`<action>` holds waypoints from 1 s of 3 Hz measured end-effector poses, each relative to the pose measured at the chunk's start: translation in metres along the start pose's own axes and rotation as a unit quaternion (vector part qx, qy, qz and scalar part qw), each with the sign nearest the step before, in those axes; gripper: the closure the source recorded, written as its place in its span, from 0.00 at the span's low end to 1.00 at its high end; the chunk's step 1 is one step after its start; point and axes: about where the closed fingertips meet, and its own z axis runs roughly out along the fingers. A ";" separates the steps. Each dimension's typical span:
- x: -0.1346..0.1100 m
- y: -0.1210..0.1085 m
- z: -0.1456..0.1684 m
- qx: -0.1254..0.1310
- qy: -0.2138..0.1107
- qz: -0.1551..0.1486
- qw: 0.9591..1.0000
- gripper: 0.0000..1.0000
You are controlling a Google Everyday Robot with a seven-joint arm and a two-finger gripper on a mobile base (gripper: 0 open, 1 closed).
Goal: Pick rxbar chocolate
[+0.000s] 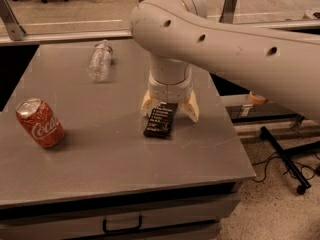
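Note:
The rxbar chocolate [160,121] is a flat black wrapper with white text, lying on the grey table [115,154] right of centre. My gripper [168,109] points straight down over the bar's far end. Its cream fingers [190,109] are open and stand one on each side of the bar, close to the tabletop. The white arm hides the bar's far end.
A red Coca-Cola can [40,123] stands upright at the table's left. A clear plastic bottle [100,60] lies at the back. The table's right edge is just right of the gripper, with floor, cables and a black stand [282,156] beyond it.

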 end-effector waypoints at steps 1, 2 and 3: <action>-0.001 0.000 -0.005 0.000 0.000 0.000 1.000 0.50; -0.002 0.000 -0.010 0.000 0.000 0.000 1.000 0.73; -0.002 0.000 -0.013 0.000 0.000 0.000 1.000 0.97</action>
